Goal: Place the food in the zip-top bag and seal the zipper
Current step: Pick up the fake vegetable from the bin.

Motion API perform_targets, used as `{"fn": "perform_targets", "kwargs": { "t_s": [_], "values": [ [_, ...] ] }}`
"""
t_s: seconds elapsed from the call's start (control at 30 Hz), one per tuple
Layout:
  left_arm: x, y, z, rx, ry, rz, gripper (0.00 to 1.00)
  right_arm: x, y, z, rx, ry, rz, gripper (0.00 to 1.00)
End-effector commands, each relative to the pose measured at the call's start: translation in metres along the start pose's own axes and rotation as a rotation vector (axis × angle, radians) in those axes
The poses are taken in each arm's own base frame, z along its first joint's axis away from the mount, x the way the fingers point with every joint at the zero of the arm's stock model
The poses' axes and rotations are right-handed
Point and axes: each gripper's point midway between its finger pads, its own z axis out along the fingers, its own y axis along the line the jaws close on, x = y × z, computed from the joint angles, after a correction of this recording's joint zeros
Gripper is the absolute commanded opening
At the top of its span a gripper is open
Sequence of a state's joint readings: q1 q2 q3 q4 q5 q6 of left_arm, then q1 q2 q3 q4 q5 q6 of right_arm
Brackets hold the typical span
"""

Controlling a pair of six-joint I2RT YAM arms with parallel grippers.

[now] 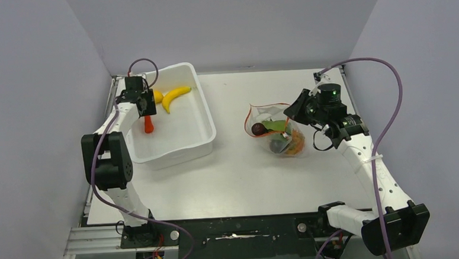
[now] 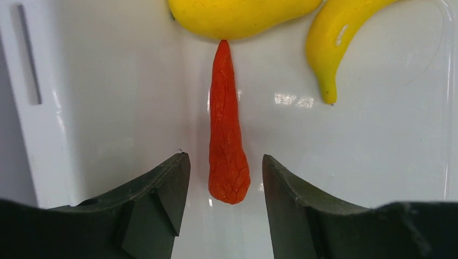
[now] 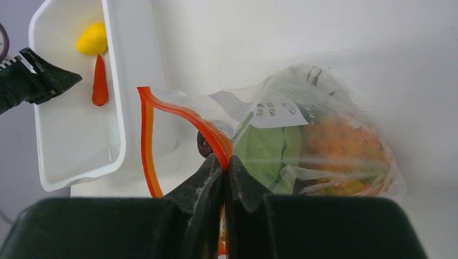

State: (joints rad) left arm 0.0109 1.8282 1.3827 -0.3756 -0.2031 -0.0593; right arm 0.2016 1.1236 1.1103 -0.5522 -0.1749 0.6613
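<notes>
The right end effector pinches shut on the thin red zipper strip of the clear floppy zip-top bag, probably to prop its mouth open. In the white rectangular plastic tub, the left end effector, half open and empty, straddles the wrinkled red toy chili, apparently ready to grasp it. The bag lies on a white desk between lilac walls.

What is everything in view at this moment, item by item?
table: one, white, under everything
tub: one, white, far left of table
banana: one, yellow, in tub
rounded fruit: one, yellow, in tub beside banana
chili: one, red, in tub, tip at rounded fruit
bag: one, clear, right of tub
zipper: one, red, along bag's mouth
bagged food: several pieces, green, orange, dark, inside bag
left arm: one, black and white, jaws open astride chili
right arm: one, black and white, jaws shut on bag's mouth edge
</notes>
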Motion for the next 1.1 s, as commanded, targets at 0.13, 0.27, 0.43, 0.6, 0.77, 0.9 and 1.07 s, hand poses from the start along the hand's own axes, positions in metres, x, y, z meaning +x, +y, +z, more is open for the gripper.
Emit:
{"fn": "perform_targets", "kwargs": {
  "t_s": [0.13, 0.27, 0.43, 0.6, 0.77, 0.9, 1.07],
  "values": [
    [-0.001, 0.012, 0.016, -0.036, 0.016, -0.030, 0.51, -0.025, 0.018, -0.010, -0.086, -0.107, -0.037, 0.06],
    [0.002, 0.015, 0.026, -0.029, 0.027, -0.040, 0.51, -0.025, 0.020, -0.010, -0.097, -0.110, -0.039, 0.06],
    [0.001, 0.013, 0.036, -0.020, 0.025, -0.039, 0.48, -0.026, 0.021, -0.010, -0.101, -0.112, -0.043, 0.06],
    [0.006, 0.013, 0.049, -0.031, 0.031, -0.042, 0.47, -0.029, 0.023, -0.012, -0.107, -0.119, -0.053, 0.05],
    [0.017, 0.008, 0.060, -0.018, 0.062, -0.040, 0.47, -0.029, 0.022, -0.014, -0.103, -0.127, -0.057, 0.06],
    [0.022, 0.005, 0.065, -0.006, 0.072, -0.043, 0.44, -0.028, 0.024, -0.014, -0.113, -0.120, -0.060, 0.06],
    [0.024, 0.004, 0.064, 0.006, 0.078, -0.037, 0.27, -0.026, 0.025, -0.014, -0.121, -0.104, -0.077, 0.05]
  ]
}}
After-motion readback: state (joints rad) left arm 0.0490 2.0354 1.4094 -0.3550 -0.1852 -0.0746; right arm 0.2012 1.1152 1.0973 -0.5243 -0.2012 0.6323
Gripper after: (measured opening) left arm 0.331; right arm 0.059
